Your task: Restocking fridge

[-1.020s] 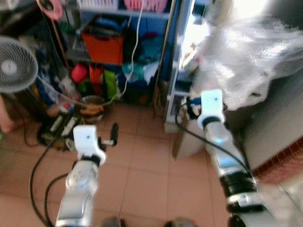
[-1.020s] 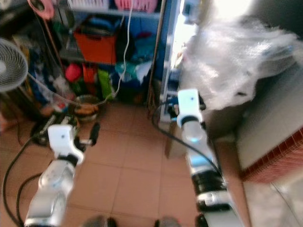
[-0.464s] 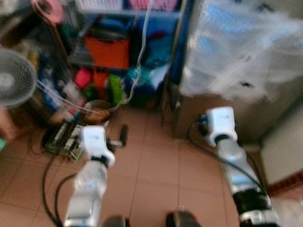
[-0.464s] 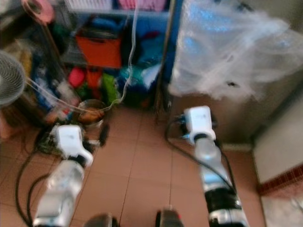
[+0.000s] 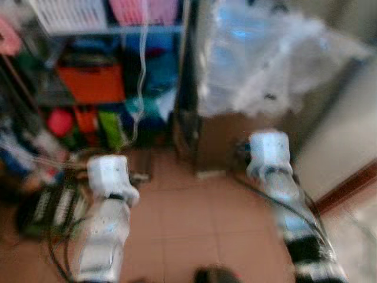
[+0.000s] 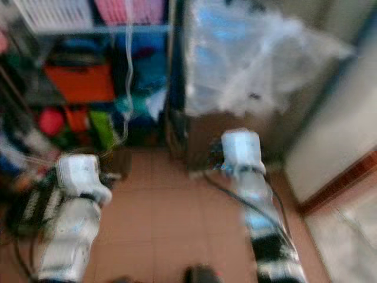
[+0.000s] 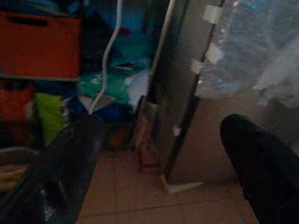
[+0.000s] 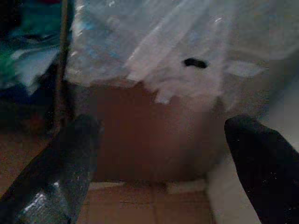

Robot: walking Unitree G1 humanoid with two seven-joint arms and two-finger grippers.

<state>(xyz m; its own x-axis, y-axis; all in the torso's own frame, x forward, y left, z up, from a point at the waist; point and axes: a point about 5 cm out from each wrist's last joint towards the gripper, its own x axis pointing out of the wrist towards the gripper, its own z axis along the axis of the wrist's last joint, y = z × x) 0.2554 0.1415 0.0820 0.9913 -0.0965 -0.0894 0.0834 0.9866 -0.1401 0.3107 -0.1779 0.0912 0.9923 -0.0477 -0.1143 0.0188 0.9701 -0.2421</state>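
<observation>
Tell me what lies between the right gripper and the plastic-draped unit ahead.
Nothing: in the right wrist view, the right gripper opens straight onto the brown unit under clear plastic sheeting, with bare tiled floor below.

One orange bin [image 5: 91,82], one white basket [image 5: 68,15], one pink basket [image 5: 143,10], one plastic sheet [image 5: 265,56], one hanging white cord [image 5: 140,71], two robot arms

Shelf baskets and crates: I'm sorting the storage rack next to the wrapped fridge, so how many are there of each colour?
White basket: 1
Pink basket: 1
Orange crate: 1
Total: 3
</observation>
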